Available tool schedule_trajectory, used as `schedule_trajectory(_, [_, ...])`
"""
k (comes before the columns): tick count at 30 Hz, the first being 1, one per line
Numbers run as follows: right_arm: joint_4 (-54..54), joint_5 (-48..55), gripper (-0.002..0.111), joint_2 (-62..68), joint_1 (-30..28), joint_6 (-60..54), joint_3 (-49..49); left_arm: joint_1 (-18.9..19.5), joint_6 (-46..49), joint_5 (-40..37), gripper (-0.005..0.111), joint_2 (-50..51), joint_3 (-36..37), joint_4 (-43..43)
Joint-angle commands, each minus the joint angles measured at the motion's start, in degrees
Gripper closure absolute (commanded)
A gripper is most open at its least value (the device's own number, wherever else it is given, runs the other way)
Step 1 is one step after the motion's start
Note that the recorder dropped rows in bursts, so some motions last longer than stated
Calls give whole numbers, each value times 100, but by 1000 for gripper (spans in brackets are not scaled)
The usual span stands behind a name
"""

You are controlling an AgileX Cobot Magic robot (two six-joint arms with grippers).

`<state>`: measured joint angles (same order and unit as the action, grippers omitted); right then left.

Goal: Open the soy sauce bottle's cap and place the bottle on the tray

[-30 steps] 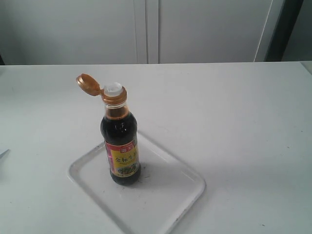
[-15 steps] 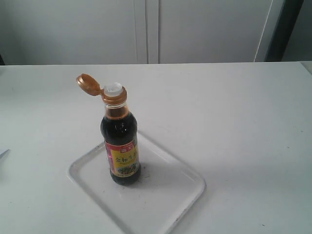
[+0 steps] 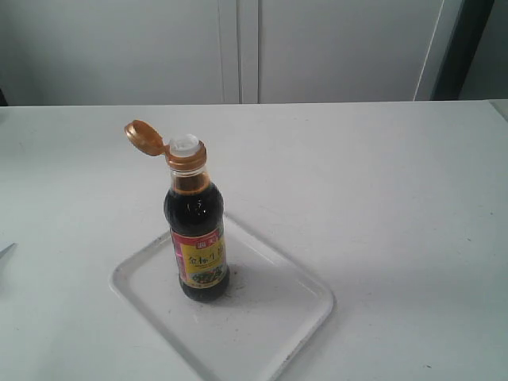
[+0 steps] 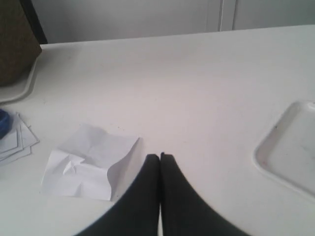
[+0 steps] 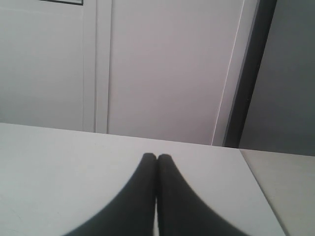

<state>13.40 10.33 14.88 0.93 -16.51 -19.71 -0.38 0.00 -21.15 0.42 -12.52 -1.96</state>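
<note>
The soy sauce bottle (image 3: 197, 230) stands upright on the white tray (image 3: 262, 317), toward the tray's left part. Its copper-orange cap (image 3: 144, 136) is flipped back on its hinge, and the white pour spout (image 3: 184, 144) shows. Neither arm appears in the exterior view. In the left wrist view my left gripper (image 4: 160, 156) is shut on nothing over bare table, with a corner of the tray (image 4: 290, 152) off to one side. My right gripper (image 5: 157, 157) is also shut and empty, above the table, facing the wall.
A crumpled sheet of white paper (image 4: 88, 162) lies on the table close to the left gripper. Loose papers with a blue object (image 4: 10, 132) and a brown thing on a white dish (image 4: 17, 49) sit farther off. White cabinet doors (image 3: 238, 48) stand behind the table.
</note>
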Motion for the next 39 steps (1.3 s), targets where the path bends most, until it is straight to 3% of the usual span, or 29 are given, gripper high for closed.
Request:
schedule_trajectory(1, [19, -69, 108, -24, -36, 33, 35, 92, 0, 55, 107, -42, 344, -84])
schedule_trajectory(16, [19, -69, 108, -24, -36, 33, 35, 208, 0, 526, 107, -42, 1250, -208])
schedule_trajectory(20, [19, -69, 108, -24, -36, 33, 35, 208, 0, 834, 107, -42, 1252, -277])
schedule_trajectory(39, [19, -57, 108, -26, -36, 33, 35, 208, 0, 825, 107, -42, 1252, -286])
